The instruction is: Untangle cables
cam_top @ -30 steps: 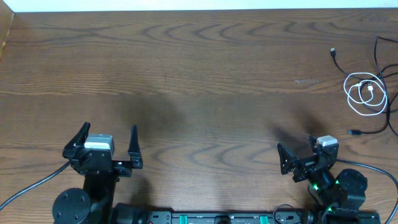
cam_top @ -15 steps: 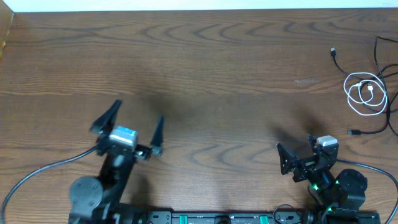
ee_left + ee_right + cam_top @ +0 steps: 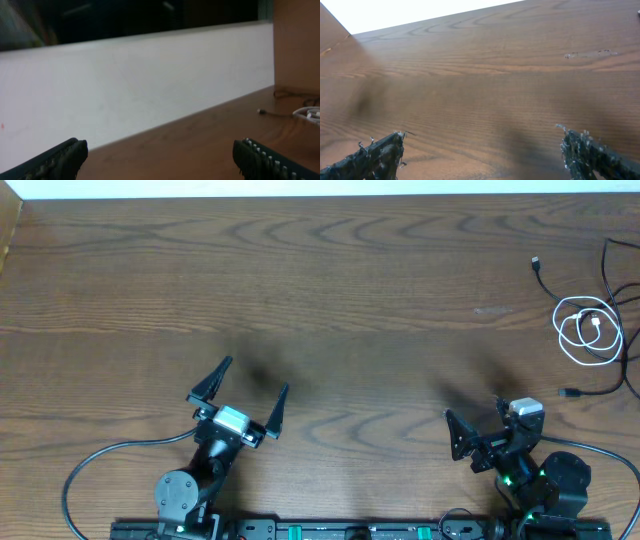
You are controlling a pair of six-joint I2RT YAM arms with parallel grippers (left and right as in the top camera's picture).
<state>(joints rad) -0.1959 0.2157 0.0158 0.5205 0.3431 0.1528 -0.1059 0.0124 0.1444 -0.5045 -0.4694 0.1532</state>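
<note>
The cables lie at the far right of the wooden table: a white cable (image 3: 588,330) coiled in a loop, crossed by thin black cables (image 3: 548,283) whose plug ends lie at the left. In the left wrist view the black plug (image 3: 261,111) and the white cable (image 3: 310,113) show far off at the right edge. My left gripper (image 3: 244,392) is open and empty, at the near left, pointing toward the back and slightly right. My right gripper (image 3: 478,433) is open and empty at the near right, well short of the cables. The right wrist view shows only bare wood between its fingers.
The table's back edge meets a white wall (image 3: 150,85). A wooden side board (image 3: 297,45) stands behind the cables at the right. Thick black arm wires (image 3: 100,465) trail near the bases at the front.
My left gripper has swung down and to the right, turning clockwise toward the cables. The right gripper and the cables have not moved.
</note>
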